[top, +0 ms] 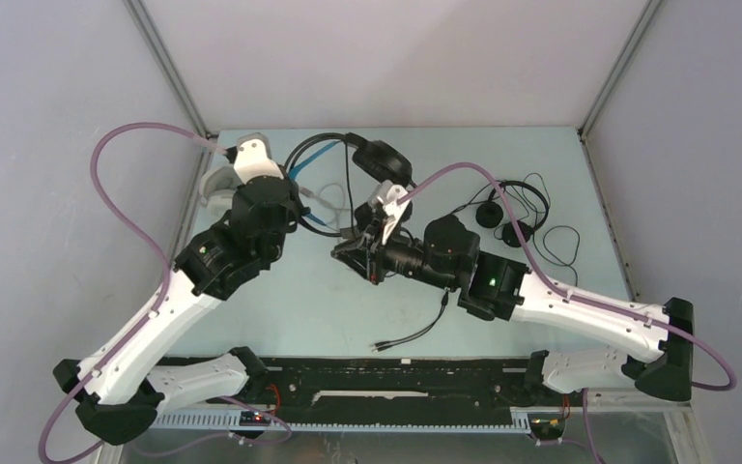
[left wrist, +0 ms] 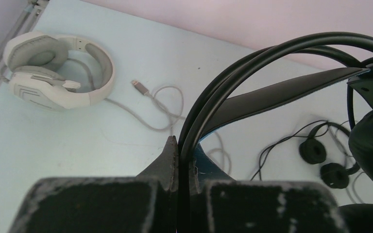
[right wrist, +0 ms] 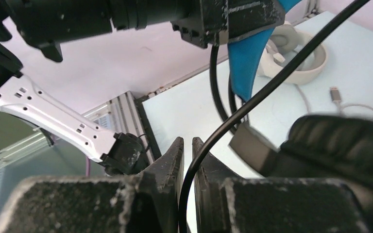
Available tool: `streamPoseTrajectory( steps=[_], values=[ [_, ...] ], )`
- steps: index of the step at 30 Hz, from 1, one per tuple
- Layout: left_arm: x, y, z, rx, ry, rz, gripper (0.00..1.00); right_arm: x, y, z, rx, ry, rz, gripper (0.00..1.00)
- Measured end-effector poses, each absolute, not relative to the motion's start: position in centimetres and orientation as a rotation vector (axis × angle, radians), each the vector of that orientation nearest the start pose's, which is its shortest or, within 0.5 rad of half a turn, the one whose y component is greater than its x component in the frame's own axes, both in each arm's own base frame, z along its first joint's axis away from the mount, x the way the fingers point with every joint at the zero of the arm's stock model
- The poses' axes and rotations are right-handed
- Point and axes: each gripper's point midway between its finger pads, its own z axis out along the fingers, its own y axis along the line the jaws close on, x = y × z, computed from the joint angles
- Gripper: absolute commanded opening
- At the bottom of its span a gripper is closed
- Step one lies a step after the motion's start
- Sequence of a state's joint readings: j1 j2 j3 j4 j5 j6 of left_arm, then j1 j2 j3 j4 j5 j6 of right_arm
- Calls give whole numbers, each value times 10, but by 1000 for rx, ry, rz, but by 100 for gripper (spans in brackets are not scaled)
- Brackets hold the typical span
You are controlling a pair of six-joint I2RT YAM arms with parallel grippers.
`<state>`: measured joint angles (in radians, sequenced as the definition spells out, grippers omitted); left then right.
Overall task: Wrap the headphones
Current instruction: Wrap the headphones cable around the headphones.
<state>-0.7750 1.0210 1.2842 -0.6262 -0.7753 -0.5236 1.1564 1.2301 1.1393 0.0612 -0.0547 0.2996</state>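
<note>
The top view shows my left gripper [left wrist: 179, 145], and its wrist view shows it clenched on thin glossy hoops of the black headphones [left wrist: 281, 92], near the tabletop's [left wrist: 102, 145] far edge; my right gripper [right wrist: 188, 143] straddles a black cable [right wrist: 272, 82], grip unclear.

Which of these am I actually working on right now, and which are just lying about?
In hand: black over-ear headphones, clamped by the left gripper; its cable, between the right gripper's jaws.
Lying about, unwrapped: white headphones; small black on-ear headphones.
</note>
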Motion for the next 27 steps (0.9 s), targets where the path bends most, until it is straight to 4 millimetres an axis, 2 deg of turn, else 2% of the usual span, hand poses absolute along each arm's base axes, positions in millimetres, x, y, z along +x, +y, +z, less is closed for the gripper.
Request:
streamPoseTrajectory(
  steps=[7, 12, 17, 27],
  values=[
    [285, -129, 357, -340, 1796, -272, 0, 148, 403, 350, -809, 1457, 1016, 15],
    [284, -134, 357, -351, 1807, -343, 0, 151, 396, 322, -833, 1426, 949, 17],
    [280, -138, 362, -359, 1806, -408, 0, 146, 392, 296, -887, 1382, 909, 20],
    [274, -146, 365, -367, 1812, -495, 0, 143, 384, 271, -939, 1252, 854, 23]
  ],
)
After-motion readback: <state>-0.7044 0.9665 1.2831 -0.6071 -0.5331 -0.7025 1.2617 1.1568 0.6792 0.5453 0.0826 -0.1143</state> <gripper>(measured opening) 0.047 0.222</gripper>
